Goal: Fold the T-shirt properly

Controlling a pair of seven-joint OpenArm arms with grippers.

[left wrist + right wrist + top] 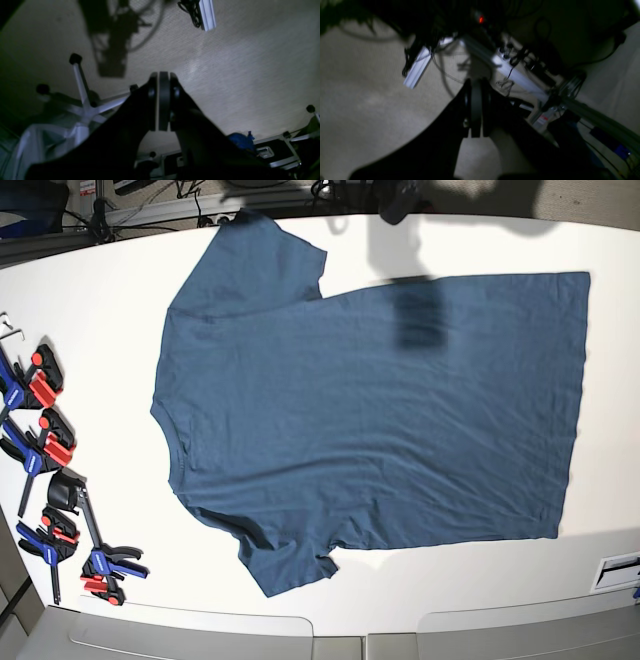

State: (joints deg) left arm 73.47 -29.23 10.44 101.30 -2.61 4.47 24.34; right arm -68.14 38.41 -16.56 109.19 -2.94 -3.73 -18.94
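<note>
A: Both sets of jaws are shut with nothing between them. The left gripper point(164, 75) and the right gripper point(476, 82) each point out over carpet, off the bench, and neither shows in the base view.

B: And the T-shirt point(370, 410)?

A: Spread flat on the white bench point(110, 290), one layer, neck toward the base view's left, hem toward its right, one sleeve at the far edge and one at the near edge. Only light wrinkles. No fold in it yet.

B: So nothing has begun?

A: That is my reading: the shirt lies laid out and the first fold is not yet made. The next move calls for both arms to come in over the bench, open, and take hold of an edge or a sleeve on each side, so the cloth can be lifted and laid across itself evenly.

B: Any writing or labels?

A: None I can read. No neck label shows and the shirt is plain. A small red-and-white sticker sits on the frame in the right wrist view, too blurred to make out.

B: Anything else nearby?

A: A row of blue and red clamps point(45, 450) along the bench's left edge, well apart from the shirt.
</note>
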